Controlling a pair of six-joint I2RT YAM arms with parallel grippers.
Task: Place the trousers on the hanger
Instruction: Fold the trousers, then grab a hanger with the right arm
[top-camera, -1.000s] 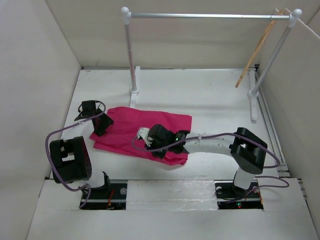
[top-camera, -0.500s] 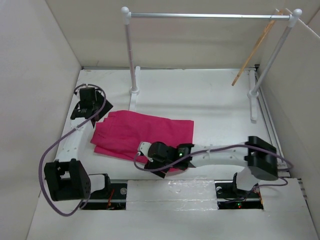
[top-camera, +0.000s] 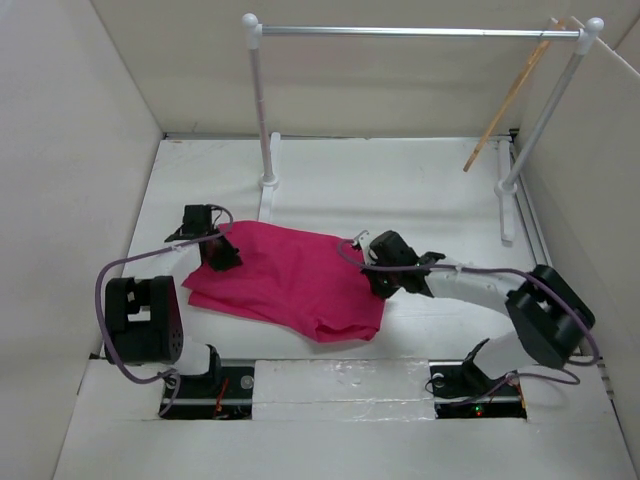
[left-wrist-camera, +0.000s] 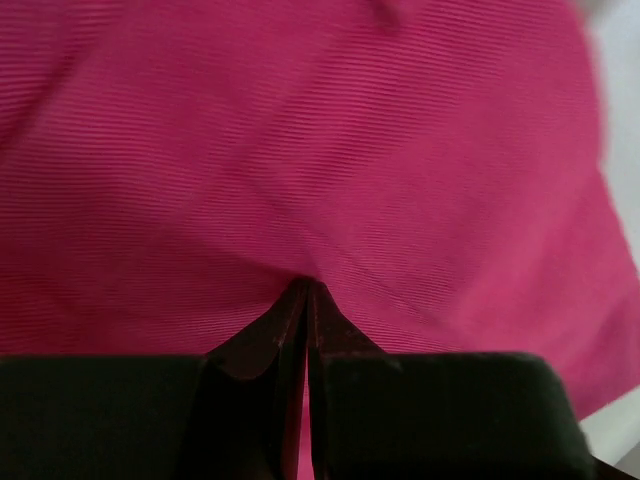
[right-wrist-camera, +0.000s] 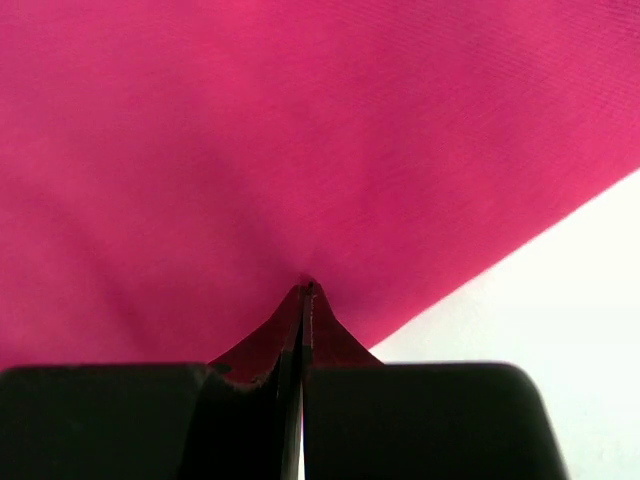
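Note:
The magenta-pink trousers (top-camera: 290, 285) lie folded flat on the white table. My left gripper (top-camera: 222, 256) sits at their far left corner, shut. In the left wrist view its tips (left-wrist-camera: 307, 285) pinch a small pucker of the trousers (left-wrist-camera: 300, 150). My right gripper (top-camera: 375, 272) sits at the cloth's right edge, also shut. In the right wrist view its tips (right-wrist-camera: 305, 287) nip the trousers (right-wrist-camera: 250, 130) near their border with the table (right-wrist-camera: 560, 300). The tan wooden hanger (top-camera: 508, 98) hangs tilted at the right end of the rail, far from both grippers.
A silver rail (top-camera: 400, 32) spans the back on two white posts, one on the left (top-camera: 262, 110) and one on the right (top-camera: 540, 120), each with a base foot on the table. White walls close in left, right and behind.
The left gripper came back from the far left onto the trousers' corner and shut. The right gripper swung from the front edge to the right edge and shut. The cloth shifted slightly.

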